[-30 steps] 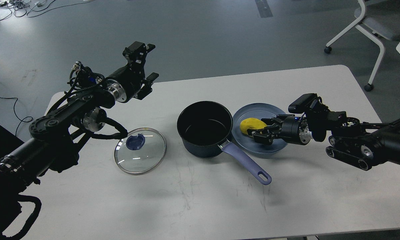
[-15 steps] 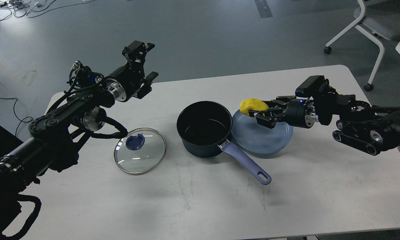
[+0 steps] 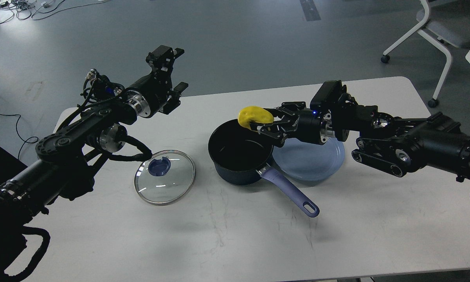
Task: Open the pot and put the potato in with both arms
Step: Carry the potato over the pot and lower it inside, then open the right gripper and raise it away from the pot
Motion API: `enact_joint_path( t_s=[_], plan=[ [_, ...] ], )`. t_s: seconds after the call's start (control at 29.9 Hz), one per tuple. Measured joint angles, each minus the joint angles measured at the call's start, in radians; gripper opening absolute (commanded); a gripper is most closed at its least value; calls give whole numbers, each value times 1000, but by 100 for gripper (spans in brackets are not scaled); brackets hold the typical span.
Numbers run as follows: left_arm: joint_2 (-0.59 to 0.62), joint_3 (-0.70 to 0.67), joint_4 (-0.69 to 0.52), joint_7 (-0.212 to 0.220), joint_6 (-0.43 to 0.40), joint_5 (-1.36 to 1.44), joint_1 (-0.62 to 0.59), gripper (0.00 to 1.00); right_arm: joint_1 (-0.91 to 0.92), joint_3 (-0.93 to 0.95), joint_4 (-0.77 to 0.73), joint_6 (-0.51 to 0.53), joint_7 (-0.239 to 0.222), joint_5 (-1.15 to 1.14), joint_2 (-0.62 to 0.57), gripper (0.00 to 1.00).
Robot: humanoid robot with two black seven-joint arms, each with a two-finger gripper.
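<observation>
Right pincer (image 3: 258, 124) grasping the potato (image 3: 254, 116) above the pot (image 3: 240, 152) rim; left pincer (image 3: 172, 78) released, raised, well apart.

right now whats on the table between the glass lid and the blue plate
In the head view the pot stands between the glass lid and the blue plate, uncovered, with bare table beside it.

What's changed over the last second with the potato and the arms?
The right gripper lifted the potato off the plate and carried it left, to the pot rim. The left gripper, lid and pot stayed put.
</observation>
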Motion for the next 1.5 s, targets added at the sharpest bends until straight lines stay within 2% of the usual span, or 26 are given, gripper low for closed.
enact_joint_path(
  t_s=[0.03,0.1,0.13,0.17,0.5,0.63,0.77,0.84,0.97,1.04,1.17,1.27,1.5],
  plan=[
    [1,0,0,0,0,0,0,98,0,-9,-10,-1,0,0,16,59],
    [3,0,0,-1,0,0,0,98,-1,-24,-24,-2,0,0,45,78],
    [5,0,0,-1,0,0,0,98,-2,-28,-29,-2,0,0,58,96],
    [7,0,0,-1,0,0,0,98,-3,-30,-33,-4,0,0,68,100],
    [9,-4,0,2,-3,-3,3,98,-15,-8,-41,-119,0,35,88,100],
    [-3,-15,1,7,-1,-16,12,98,-15,50,-28,-125,0,172,84,100],
    [-23,-104,2,14,-5,-41,78,98,-14,177,28,-100,-6,381,72,100],
    [-30,-153,2,22,-11,-72,110,98,-7,211,65,-81,-57,572,56,100],
    [-32,-196,5,66,-19,-120,167,98,-5,315,123,-59,-197,996,20,100],
    [-29,-210,1,73,-33,-131,191,98,-12,380,139,-50,-263,1187,11,100],
    [-27,-247,-2,78,-69,-154,218,98,-33,500,152,-37,-403,1390,-2,100],
    [-25,-269,-2,80,-81,-167,235,98,-43,533,154,-29,-435,1427,-6,100],
    [-20,-301,-2,80,-94,-175,249,98,-70,547,239,8,-458,1433,-44,100]
  ],
)
